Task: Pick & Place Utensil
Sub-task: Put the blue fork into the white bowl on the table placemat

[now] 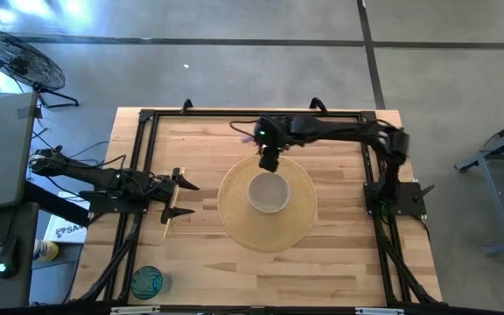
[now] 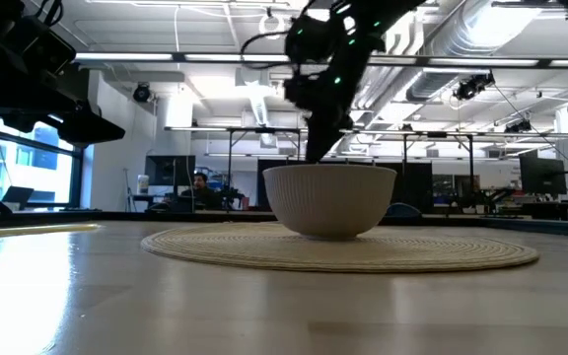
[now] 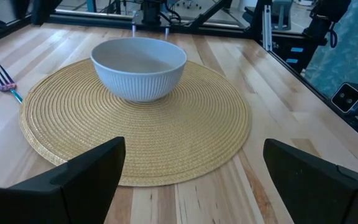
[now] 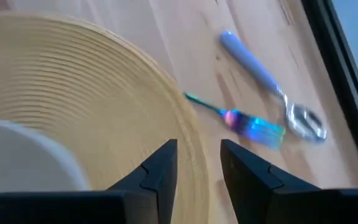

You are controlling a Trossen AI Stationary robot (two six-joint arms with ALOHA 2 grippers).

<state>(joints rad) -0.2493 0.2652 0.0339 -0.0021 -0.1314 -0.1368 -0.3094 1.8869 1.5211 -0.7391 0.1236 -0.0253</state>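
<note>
A white ribbed bowl [image 1: 269, 194] stands on a round woven placemat [image 1: 234, 214] in the middle of the table. A fork with an iridescent head [image 4: 244, 121] and a spoon with a pale blue handle [image 4: 260, 71] lie on the bare wood beside the mat's far edge. The fork also shows in the left wrist view [image 3: 2, 78]. My right gripper [image 4: 199, 163] hovers above the mat's far edge, just beyond the bowl. Its fingers point down with a narrow gap and hold nothing. My left gripper [image 3: 191, 180] waits wide open and empty at the table's left, facing the mat.
A blue-green glass [image 1: 147, 280] stands near the table's front left corner. A black frame [image 1: 147, 118] runs along the table's far, left and right sides. Bare wood lies in front of the mat.
</note>
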